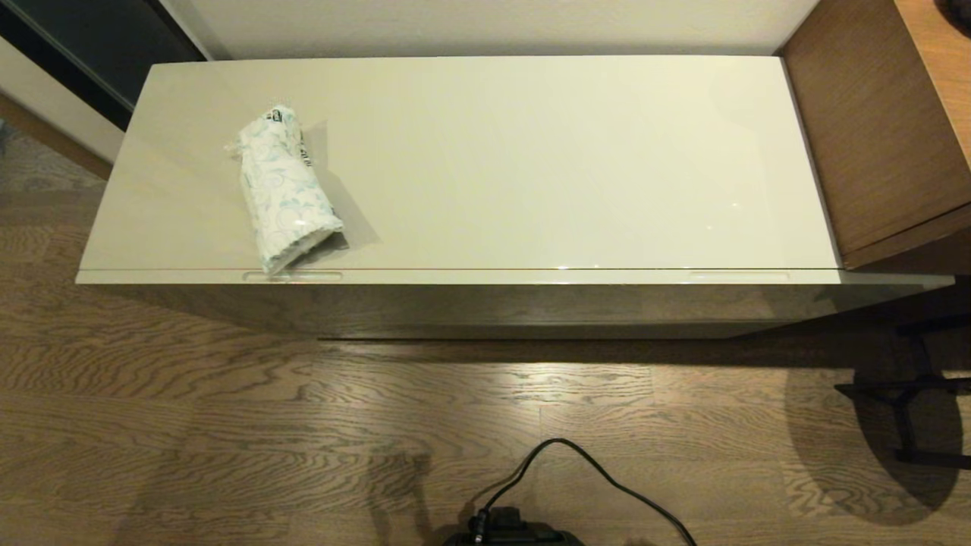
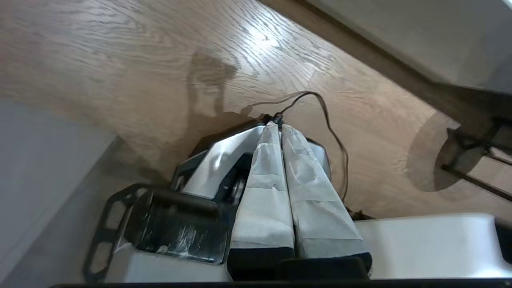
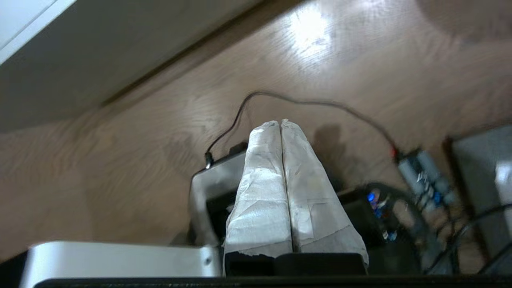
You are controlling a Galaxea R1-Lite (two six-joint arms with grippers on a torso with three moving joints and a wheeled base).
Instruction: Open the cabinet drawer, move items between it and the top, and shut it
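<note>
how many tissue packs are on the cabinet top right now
1. The tissue pack lies on the left part of the top, one end at the front edge. The drawer is closed, so more may be hidden.

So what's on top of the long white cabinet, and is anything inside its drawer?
On the top lies one tissue pack, near its left front edge, nothing else. The drawer is shut, so its inside is hidden.
</note>
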